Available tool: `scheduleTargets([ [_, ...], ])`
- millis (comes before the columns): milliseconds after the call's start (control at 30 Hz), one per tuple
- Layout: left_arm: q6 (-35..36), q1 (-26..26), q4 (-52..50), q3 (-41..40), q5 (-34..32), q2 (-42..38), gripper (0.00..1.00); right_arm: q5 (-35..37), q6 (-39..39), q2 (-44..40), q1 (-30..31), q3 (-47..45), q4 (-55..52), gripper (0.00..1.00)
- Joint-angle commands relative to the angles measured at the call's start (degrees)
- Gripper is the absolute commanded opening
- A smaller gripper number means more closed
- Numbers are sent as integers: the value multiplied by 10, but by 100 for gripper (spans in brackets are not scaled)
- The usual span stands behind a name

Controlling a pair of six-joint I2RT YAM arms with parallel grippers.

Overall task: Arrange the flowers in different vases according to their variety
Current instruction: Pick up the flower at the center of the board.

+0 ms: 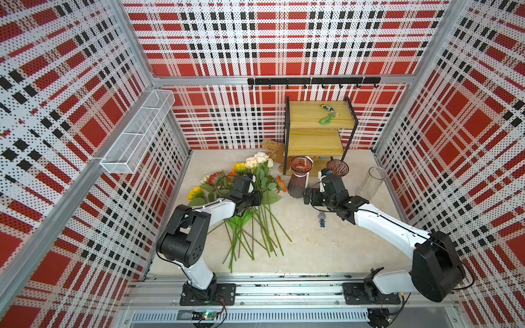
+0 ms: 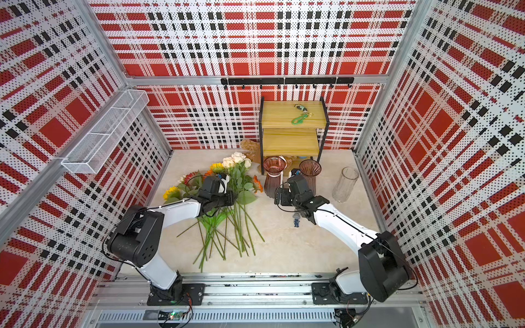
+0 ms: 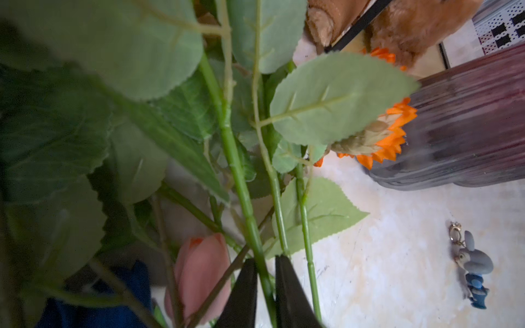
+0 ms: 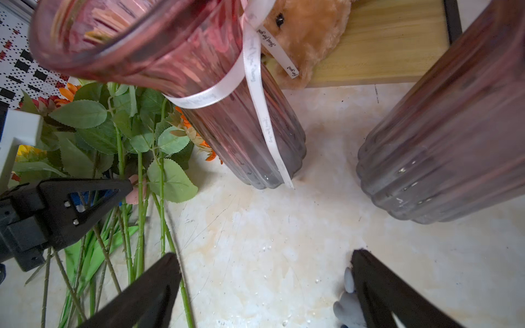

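In a top view, long green-stemmed flowers (image 1: 268, 196) lie heaped beside ribbed purple-brown glass vases (image 1: 297, 184). Left wrist: the left gripper (image 3: 267, 284) pinches one thick green stem (image 3: 235, 162), likely singling it out. Right wrist: the right gripper (image 4: 265, 254) gapes empty before those vases.

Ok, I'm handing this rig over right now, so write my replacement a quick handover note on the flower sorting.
Grippers: the left gripper has its jaws pinched on one green flower stem in the heap. The right gripper is open and empty over the bare tabletop, in front of the ribbed vases.
Things: the long-stemmed artificial flowers lie in one mixed heap. The two ribbed purple-brown glass vases and the clear glass cylinder vase stand upright beside it.
Done: nothing; no vase holds a flower.
Left: put each variety in its own vase.
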Motion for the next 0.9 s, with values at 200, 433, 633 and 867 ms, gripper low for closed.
scheduleTargets([
  [200, 11, -4, -26, 39, -3, -14, 1, -22, 22, 53, 36, 45, 15, 100],
  [433, 14, 8, -91, 80, -21, -97, 0, -69, 50, 153, 88, 121, 17, 99],
  [633, 21, 36, -153, 111, -11, -134, 0, -121, 75, 233, 111, 189, 19, 95],
  [867, 28, 82, -194, 108, -3, -190, 0, -201, 111, 314, 116, 245, 35, 69],
])
